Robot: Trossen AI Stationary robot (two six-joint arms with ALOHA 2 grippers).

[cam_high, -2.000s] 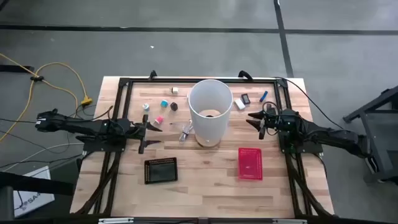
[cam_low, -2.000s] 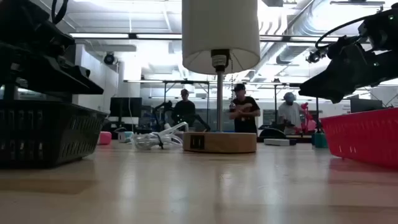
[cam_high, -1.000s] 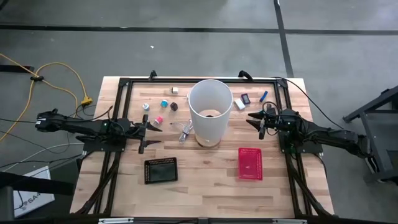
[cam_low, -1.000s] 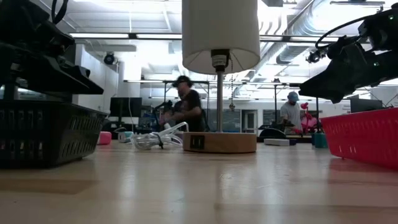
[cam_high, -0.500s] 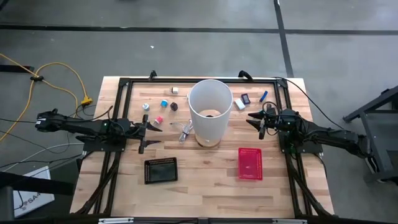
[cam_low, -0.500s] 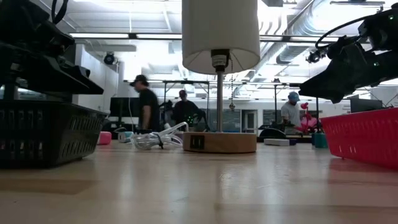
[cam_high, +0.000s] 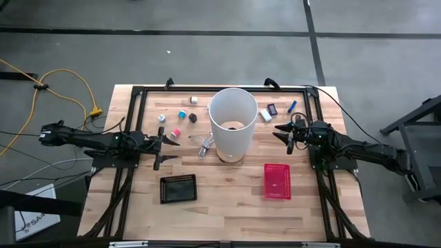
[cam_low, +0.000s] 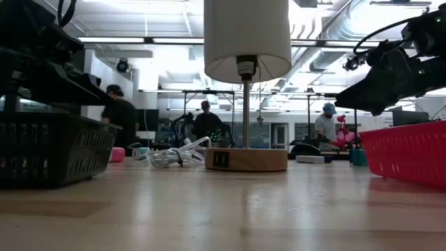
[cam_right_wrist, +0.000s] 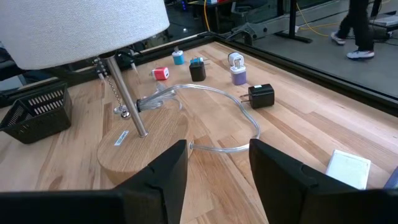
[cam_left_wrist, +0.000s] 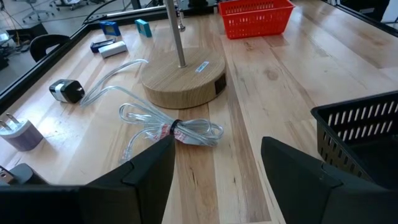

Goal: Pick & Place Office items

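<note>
The small office items lie on the far half of the table around a white-shaded lamp (cam_high: 232, 124). Left of it are a pink bit (cam_high: 177, 132), a teal bit (cam_high: 182, 114), a black bit (cam_high: 193, 118) and a white bit (cam_high: 193, 100). Right of it are a white block (cam_high: 266, 116) and a short blue stick (cam_high: 292, 106). My left gripper (cam_high: 165, 142) hovers open left of the lamp, pointing at a coiled clear cable (cam_left_wrist: 174, 128). My right gripper (cam_high: 283, 132) hovers open right of the lamp, near the white block (cam_right_wrist: 348, 167).
The lamp's round wooden base (cam_left_wrist: 183, 81) stands mid-table with its cable and a black plug (cam_right_wrist: 260, 95) beside it. A black mesh basket (cam_high: 178, 188) sits near left and a red mesh basket (cam_high: 277, 180) near right. People move in the room beyond the table (cam_low: 122, 115).
Both arms have kept still and nothing on the table has shifted. In the room behind the table a person has walked from the middle toward the left.
</note>
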